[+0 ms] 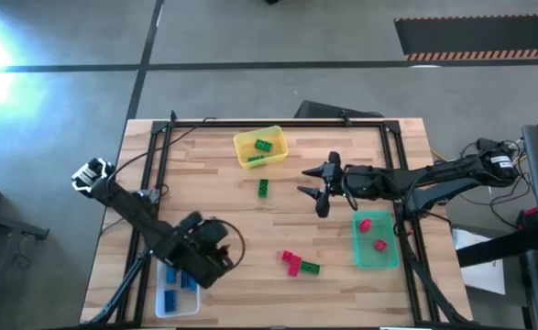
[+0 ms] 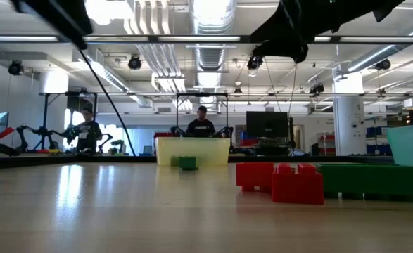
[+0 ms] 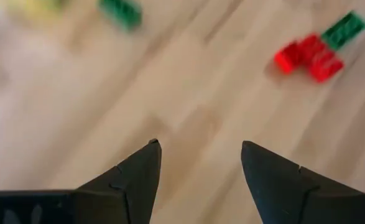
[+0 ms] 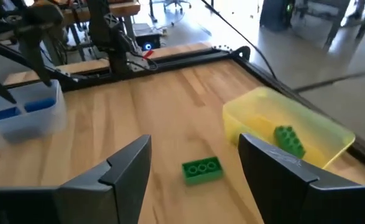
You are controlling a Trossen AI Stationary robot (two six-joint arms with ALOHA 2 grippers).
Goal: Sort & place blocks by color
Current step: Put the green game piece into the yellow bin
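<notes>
Right now I am working near to far across the table [image 1: 214, 174], so I am starting at the near left, where my left gripper [image 3: 198, 165] is hovering with fingers half open and empty, just beside the clear bin [image 1: 178, 299] that is holding several blue blocks [image 1: 170, 300]. Toward the near middle, two red blocks [image 1: 291, 261] are lying touching a green block [image 1: 311, 268]; these are looking like light, rigid plastic bricks, smooth-sided and probably a little slippery, so I am judging the flat long sides to be the place to pinch, squarely, to keep one from twisting out. To the near right, the translucent green bin [image 1: 375, 260] is holding two red blocks [image 1: 371, 235]. Farther in, my right gripper [image 1: 317, 192] is hanging above the middle of the table, fingers partly open and carrying nothing, with a lone green block [image 4: 202, 169] lying flat just ahead of it. Farthest, the yellow bin [image 1: 243, 145] is tilted on the wood and holding two green blocks [image 1: 260, 151].
</notes>
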